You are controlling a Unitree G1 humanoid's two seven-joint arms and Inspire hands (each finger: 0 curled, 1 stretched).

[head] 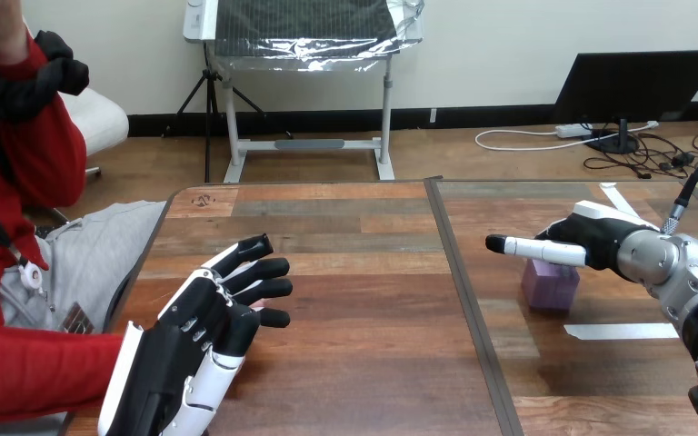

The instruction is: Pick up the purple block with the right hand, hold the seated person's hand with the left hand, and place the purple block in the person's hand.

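The purple block [550, 285] rests on the table at the right. My right hand [600, 241] hovers just over and behind it, one white digit stretched straight out to the left above the block's top; nothing is gripped. My left hand [209, 336] is low at the left, above the table, fingers straight and spread, pointing to the upper right. A red-sleeved forearm [36, 372] of the person reaches in from the left edge and ends at my left hand's wrist; its hand is hidden there. The person's other arm [54, 68], bare above a black wrap, is raised at the top left.
A dark seam [463, 300] runs down the wooden table [354, 272] between my two hands. A white tape strip [623, 331] lies just in front of the block, another [616, 197] behind my right hand. The person sits at the left side.
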